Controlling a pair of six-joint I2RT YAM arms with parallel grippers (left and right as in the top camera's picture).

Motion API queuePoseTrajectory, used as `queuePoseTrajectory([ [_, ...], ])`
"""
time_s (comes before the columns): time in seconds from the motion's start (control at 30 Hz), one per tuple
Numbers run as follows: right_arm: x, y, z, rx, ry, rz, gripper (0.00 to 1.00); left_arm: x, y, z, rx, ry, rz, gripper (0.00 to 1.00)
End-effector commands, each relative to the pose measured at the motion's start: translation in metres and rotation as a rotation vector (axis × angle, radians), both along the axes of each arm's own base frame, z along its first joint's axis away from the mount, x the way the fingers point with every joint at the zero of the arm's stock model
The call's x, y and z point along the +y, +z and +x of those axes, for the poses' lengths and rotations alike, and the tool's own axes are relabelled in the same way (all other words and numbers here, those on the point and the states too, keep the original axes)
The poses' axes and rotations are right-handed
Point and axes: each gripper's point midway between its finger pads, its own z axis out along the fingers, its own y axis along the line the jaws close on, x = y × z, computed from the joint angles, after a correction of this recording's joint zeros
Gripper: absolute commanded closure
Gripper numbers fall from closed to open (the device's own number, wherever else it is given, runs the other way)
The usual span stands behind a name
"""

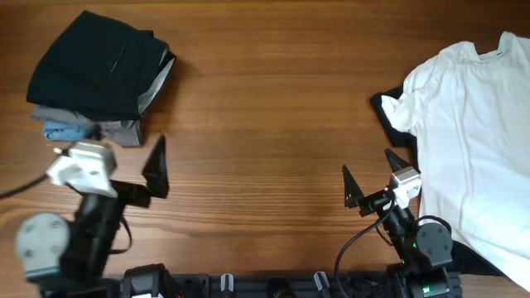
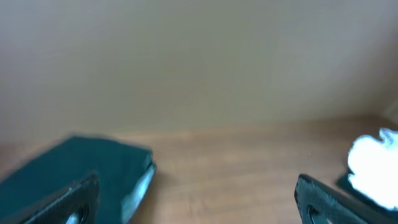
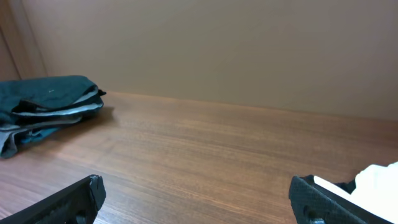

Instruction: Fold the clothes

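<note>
A folded black garment with a pale grey inner edge tops a stack at the far left, over grey and blue pieces. It also shows in the left wrist view and the right wrist view. A white T-shirt lies spread at the right over a dark piece; it also shows in the left wrist view. My left gripper is open and empty just in front of the stack. My right gripper is open and empty, left of the T-shirt.
The wooden table stretches between the stack and the T-shirt. A plain beige wall stands behind the table. The arm bases sit along the near edge.
</note>
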Motion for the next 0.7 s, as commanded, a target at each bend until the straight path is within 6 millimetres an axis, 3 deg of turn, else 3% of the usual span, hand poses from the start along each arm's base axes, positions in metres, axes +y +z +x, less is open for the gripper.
queuePoseTrajectory([
  [0.0, -0.001, 0.002, 0.0, -0.006, -0.006, 0.014, 0.0, -0.008, -0.046, -0.007, -0.01, -0.034, -0.066, 0.0],
  [0.13, -0.001, 0.002, 0.0, -0.006, -0.006, 0.014, 0.0, -0.008, -0.084, -0.01, -0.05, -0.034, -0.075, 0.0],
  [0.3, -0.001, 0.002, 0.0, -0.006, -0.006, 0.014, 0.0, -0.008, -0.11, -0.006, -0.127, -0.035, -0.078, 0.0],
  [0.67, -0.001, 0.002, 0.0, -0.006, -0.006, 0.014, 0.0, -0.014, -0.178, 0.013, -0.039, -0.04, -0.091, 0.0],
])
